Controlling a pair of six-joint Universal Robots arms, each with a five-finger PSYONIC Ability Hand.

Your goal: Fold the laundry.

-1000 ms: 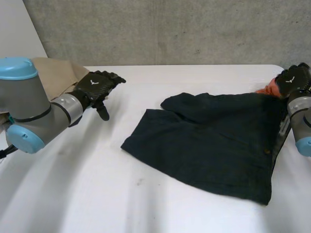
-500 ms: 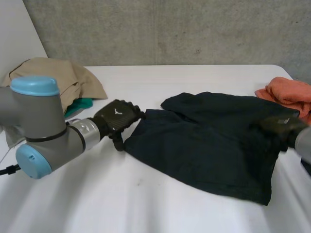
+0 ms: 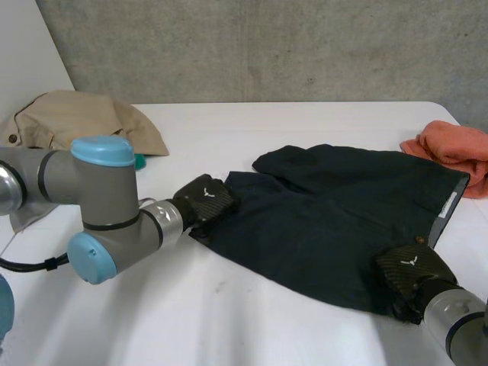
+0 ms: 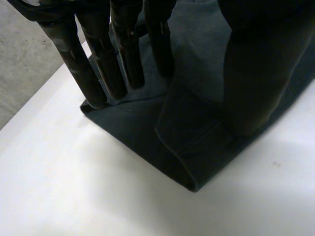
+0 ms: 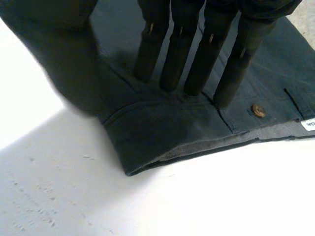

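1. We see the dark garment lying spread flat on the white table, stretched between the two hands.
2. Our left hand rests on one end corner of the garment. In the left wrist view its fingers run straight down and their tips touch the cloth just inside the edge. The thumb lies on top of the cloth beside them. The hand is open and clasps nothing.
3. A folded hem corner of the garment lies flat on the table just beyond that thumb.
4. Our right hand rests on the opposite corner, at the waistband. Its fingers are straight, with their tips pressed on the cloth. The thumb sits near the cloth's edge beside them. This hand is open as well, with no fold pinched.
5. A brown button sits just past the outermost fingertip of the right hand, and a white label lies a little further along the waistband.
6. Beyond the right hand, at the far side of the table, an orange cloth lies bunched.
7. Beyond the left arm a beige garment lies heaped, with a bit of green cloth at its edge.
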